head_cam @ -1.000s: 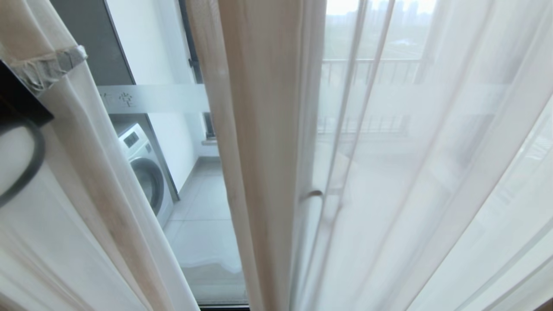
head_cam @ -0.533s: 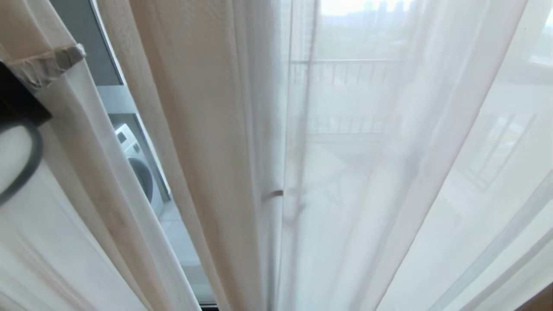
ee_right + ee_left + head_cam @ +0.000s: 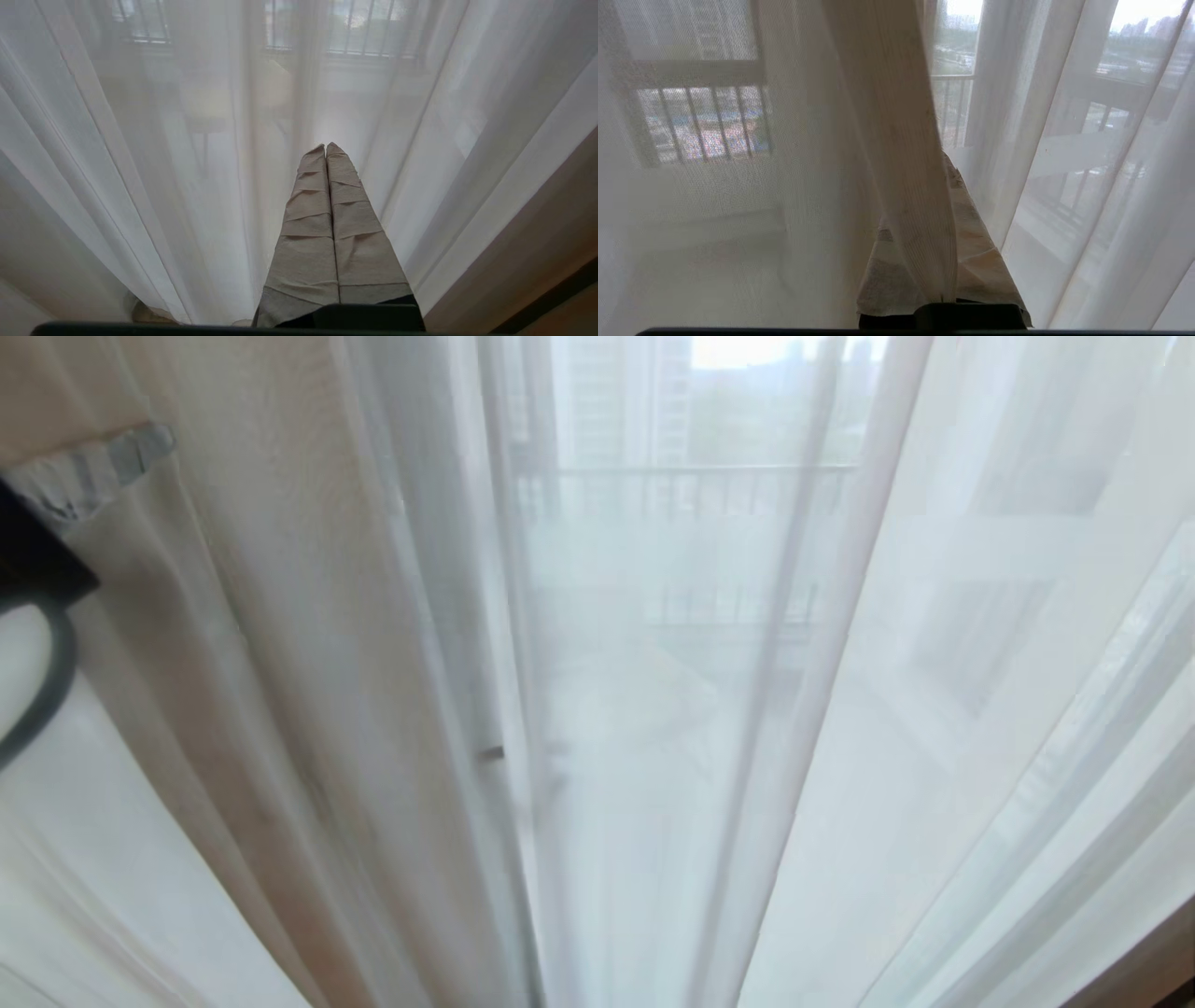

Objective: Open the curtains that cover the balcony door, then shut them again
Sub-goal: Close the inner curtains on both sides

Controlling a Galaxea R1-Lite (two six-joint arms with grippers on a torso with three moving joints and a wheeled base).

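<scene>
The curtains hang right across the head view: a beige ribbed drape (image 3: 280,616) on the left and sheer white voile (image 3: 934,709) over the rest. The balcony door (image 3: 672,644) shows only dimly through the voile. My left gripper (image 3: 89,467) sits at the far left edge, shut on a fold of the beige curtain. In the left wrist view that fold (image 3: 901,186) runs up from between the taped fingers (image 3: 985,266) of the left gripper (image 3: 941,161). My right gripper (image 3: 325,147) is shut on nothing, its tips just short of the voile (image 3: 140,163).
A balcony railing (image 3: 691,476) and distant buildings show through the voile. A barred window (image 3: 700,121) appears behind the fabric in the left wrist view. A brown wooden surface (image 3: 537,261) borders the curtains on the right.
The whole head view has shifted along the door. The gap that showed bare glass and a washing machine has narrowed and vanished behind the curtains. The left gripper still holds the curtain.
</scene>
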